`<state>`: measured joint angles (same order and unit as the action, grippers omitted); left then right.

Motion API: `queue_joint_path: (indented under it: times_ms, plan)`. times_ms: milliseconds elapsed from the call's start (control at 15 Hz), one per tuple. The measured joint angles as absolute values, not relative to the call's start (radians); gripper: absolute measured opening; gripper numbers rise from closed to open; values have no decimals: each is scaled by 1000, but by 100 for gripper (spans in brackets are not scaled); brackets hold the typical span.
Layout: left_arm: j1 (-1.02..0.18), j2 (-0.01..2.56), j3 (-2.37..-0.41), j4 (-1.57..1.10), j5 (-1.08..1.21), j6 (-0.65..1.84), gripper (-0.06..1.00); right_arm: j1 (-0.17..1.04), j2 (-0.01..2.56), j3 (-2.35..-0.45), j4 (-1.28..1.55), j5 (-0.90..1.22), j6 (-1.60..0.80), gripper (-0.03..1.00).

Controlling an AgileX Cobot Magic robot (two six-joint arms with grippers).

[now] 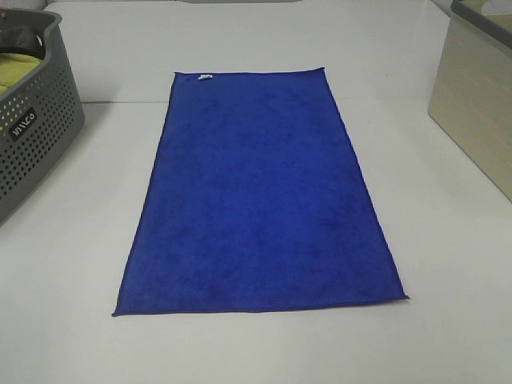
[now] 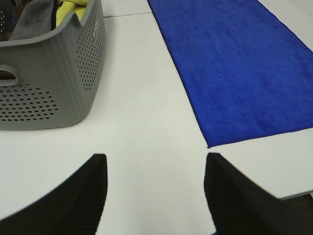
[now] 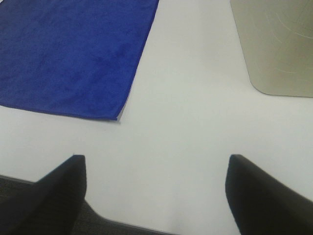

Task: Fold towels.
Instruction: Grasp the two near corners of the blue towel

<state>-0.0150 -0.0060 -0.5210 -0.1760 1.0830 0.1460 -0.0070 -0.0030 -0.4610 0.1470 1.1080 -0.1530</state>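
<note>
A deep royal-blue towel lies flat and fully spread on the white table, long side running front to back, with a small white tag at its far edge. Neither gripper shows in the exterior high view. In the left wrist view my left gripper is open and empty over bare table, just short of the towel's near left corner. In the right wrist view my right gripper is open and empty over bare table, a little to the side of the towel's near right corner.
A grey perforated laundry basket holding a yellow-green cloth and a grey cloth stands at the left. A beige bin stands at the right; its wall shows in the right wrist view. The table's front edge is close below both grippers.
</note>
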Motion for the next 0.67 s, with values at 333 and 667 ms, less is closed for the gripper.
queue_joint_path:
  times_ms: [333, 667]
  plan:
    - [-15, -6, -521, -176, 1083, 146, 57, -7, -3, -461, 147, 1108, -153, 76]
    - [-15, -6, -521, -176, 1083, 146, 57, -7, -3, -461, 147, 1108, -153, 76]
